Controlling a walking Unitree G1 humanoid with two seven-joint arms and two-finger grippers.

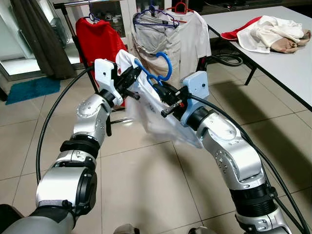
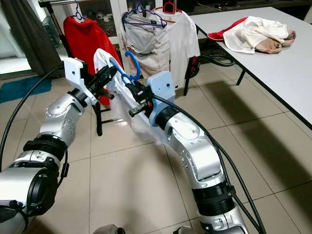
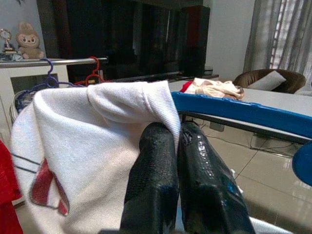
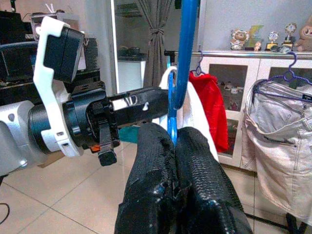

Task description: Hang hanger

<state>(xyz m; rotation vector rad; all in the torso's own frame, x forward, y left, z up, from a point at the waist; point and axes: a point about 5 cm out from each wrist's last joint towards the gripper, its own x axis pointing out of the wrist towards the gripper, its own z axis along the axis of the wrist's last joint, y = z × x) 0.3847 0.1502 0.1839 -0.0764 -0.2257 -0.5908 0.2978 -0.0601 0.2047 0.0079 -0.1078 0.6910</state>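
- The blue hanger [image 1: 163, 68] was held up in front of the robot, between its two arms, with a white garment [image 1: 146, 105] draped over it and hanging down toward the tiled floor [image 1: 146, 185].
- The right tool [image 1: 157, 88] was closed on the blue hanger just below its hook; in the right wrist view its two black fingers [image 4: 195, 170] sat pressed together around the blue stem [image 4: 183, 73].
- The left tool [image 1: 132, 74] was closed on the white garment at the hanger's left end; in the left wrist view the fingers [image 3: 156, 180] pinched a fold of white cloth [image 3: 97, 146], with the blue hanger arm [image 3: 243, 114] running off beside them.
- The hook of the hanger curved upward, clear of the clothes rack [image 1: 73, 4] behind it and not resting on any rail.
- On the rack hung a red shirt [image 1: 100, 36] to the left, a pale beige garment [image 1: 148, 41] on a purple hanger [image 1: 153, 18] in the middle, and a white T-shirt [image 1: 192, 39] on a red hanger [image 1: 181, 7] to the right.
- A grey worktop [image 1: 282, 63] stood to the robot's right, well apart from the arms, and carried a heap of white, red and tan clothes [image 1: 268, 33].
- A dark curtain [image 1: 36, 36] hung at the far left, with a teal mat [image 1: 31, 88] on the floor beside it.
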